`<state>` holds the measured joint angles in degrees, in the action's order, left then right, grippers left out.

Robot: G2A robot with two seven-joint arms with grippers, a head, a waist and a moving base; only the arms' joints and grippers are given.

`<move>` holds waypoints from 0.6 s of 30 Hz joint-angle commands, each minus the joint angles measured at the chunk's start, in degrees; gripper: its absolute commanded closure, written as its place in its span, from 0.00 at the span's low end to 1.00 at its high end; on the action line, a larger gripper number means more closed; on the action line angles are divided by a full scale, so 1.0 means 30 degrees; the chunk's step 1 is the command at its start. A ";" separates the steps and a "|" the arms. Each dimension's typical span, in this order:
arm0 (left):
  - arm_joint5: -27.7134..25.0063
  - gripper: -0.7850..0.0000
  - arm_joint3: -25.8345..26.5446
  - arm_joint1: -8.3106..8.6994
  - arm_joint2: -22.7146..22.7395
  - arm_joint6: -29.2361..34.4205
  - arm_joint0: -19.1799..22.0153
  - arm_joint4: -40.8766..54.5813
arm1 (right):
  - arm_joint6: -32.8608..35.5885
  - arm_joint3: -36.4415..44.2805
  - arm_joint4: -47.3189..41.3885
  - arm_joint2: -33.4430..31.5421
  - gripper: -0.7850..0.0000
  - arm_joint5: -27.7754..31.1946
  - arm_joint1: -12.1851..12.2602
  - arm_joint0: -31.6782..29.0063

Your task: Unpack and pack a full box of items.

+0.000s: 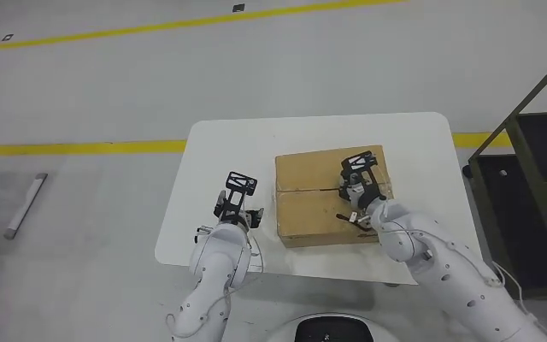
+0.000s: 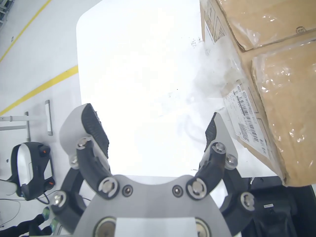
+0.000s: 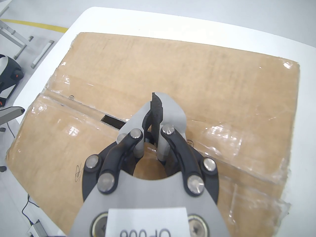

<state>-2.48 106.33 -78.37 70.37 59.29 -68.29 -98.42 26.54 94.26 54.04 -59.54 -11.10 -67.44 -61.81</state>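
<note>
A closed cardboard box [image 1: 312, 175] stands on the white table [image 1: 222, 145], its two top flaps meeting at a taped centre seam [image 3: 81, 104] with a small dark slot [image 3: 112, 121] in it. My right gripper [image 3: 155, 104] is shut with nothing in it and touches the box at that seam near the box's right half [image 1: 357, 181]. My left gripper [image 2: 150, 127] is open and empty over bare table, beside the box's left side wall [image 2: 246, 114], which carries a white shipping label. From the top, the left gripper [image 1: 238, 195] sits left of the box.
Clear tape wrinkles along the box edges [image 3: 279, 181]. The table's left half [image 2: 138, 57] is bare white surface. A dark frame [image 1: 513, 197] stands on the floor to the right of the table. Yellow floor lines [image 1: 85, 147] run past it.
</note>
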 commanded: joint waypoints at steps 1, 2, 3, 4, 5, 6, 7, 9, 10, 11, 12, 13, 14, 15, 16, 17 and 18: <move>0.0000 0.00 0.0000 0.0000 0.0000 0.0001 0.0000 -0.0010 | -0.0235 -0.0027 0.0174 -0.0132 1.00 0.0159 0.0008 -0.0212; 0.0000 0.00 0.0000 0.0000 0.0000 0.0001 0.0000 -0.0010 | -0.0254 -0.0032 0.0210 -0.0149 1.00 0.0222 0.0006 -0.0271; 0.0000 0.00 0.0000 0.0000 0.0000 0.0001 0.0000 -0.0010 | -0.0254 -0.0032 0.0210 -0.0149 1.00 0.0222 0.0006 -0.0271; 0.0015 0.00 -0.0017 -0.0002 0.0005 -0.0108 -0.0047 0.0053 | -0.0254 -0.0032 0.0210 -0.0149 1.00 0.0222 0.0006 -0.0271; 0.0051 0.00 -0.0060 -0.0010 0.0043 -0.0431 -0.0206 0.0316 | -0.0254 -0.0032 0.0210 -0.0149 1.00 0.0222 0.0006 -0.0271; -0.0217 0.00 -0.0090 -0.0011 -0.0013 -0.0581 -0.0316 0.0541 | -0.0254 -0.0032 0.0210 -0.0149 1.00 0.0222 0.0006 -0.0271; -0.0367 0.00 -0.0084 -0.0005 -0.0023 -0.0688 -0.0341 0.0491 | -0.0254 -0.0032 0.0210 -0.0149 1.00 0.0222 0.0006 -0.0271; -0.0420 0.00 -0.0323 -0.0027 -0.0202 -0.0853 -0.0416 0.0453 | -0.0254 -0.0032 0.0210 -0.0149 1.00 0.0222 0.0006 -0.0271; -0.0464 0.00 -0.0499 -0.0041 -0.0340 -0.0941 -0.0393 0.0355 | -0.0254 -0.0032 0.0210 -0.0149 1.00 0.0222 0.0006 -0.0271; -0.0454 0.00 -0.0701 -0.0064 -0.0481 -0.1042 -0.0365 0.0338 | -0.0254 -0.0032 0.0210 -0.0149 1.00 0.0222 0.0006 -0.0271; -0.0353 0.00 -0.0926 -0.0091 -0.0600 -0.1175 -0.0325 0.0308 | -0.0393 -0.0021 0.0169 -0.0191 1.00 0.0278 0.0003 -0.0350; -0.0390 0.00 -0.1199 -0.0103 -0.0767 -0.1305 -0.0264 0.0048 | -0.0599 0.0012 0.0066 -0.0293 1.00 0.0404 -0.0002 -0.0468; -0.0424 0.00 -0.1448 -0.0122 -0.0931 -0.1461 -0.0233 -0.0083 | -0.0750 0.0052 -0.0048 -0.0410 1.00 0.0503 -0.0006 -0.0558; -0.0376 0.00 -0.1631 -0.0153 -0.1020 -0.1557 -0.0201 0.0057 | -0.0795 0.0081 -0.0023 -0.0502 1.00 0.0577 -0.0004 -0.0622; -0.0361 0.00 -0.1792 -0.0181 -0.1111 -0.1645 -0.0146 0.0154 | -0.0835 0.0140 0.0007 -0.0578 1.00 0.0629 -0.0006 -0.0681; -0.0393 0.00 -0.1971 -0.0205 -0.1212 -0.1752 -0.0102 0.0228 | -0.0877 0.0199 0.0004 -0.0653 1.00 0.0638 -0.0012 -0.0738; -0.0391 0.00 -0.2150 -0.0230 -0.1284 -0.1853 -0.0044 0.0314 | -0.0915 0.0239 0.0012 -0.0704 1.00 0.0652 -0.0021 -0.0797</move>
<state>-3.62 100.42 -78.99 66.75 54.04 -68.58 -97.76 23.87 94.86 54.04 -61.50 -9.15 -67.48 -64.06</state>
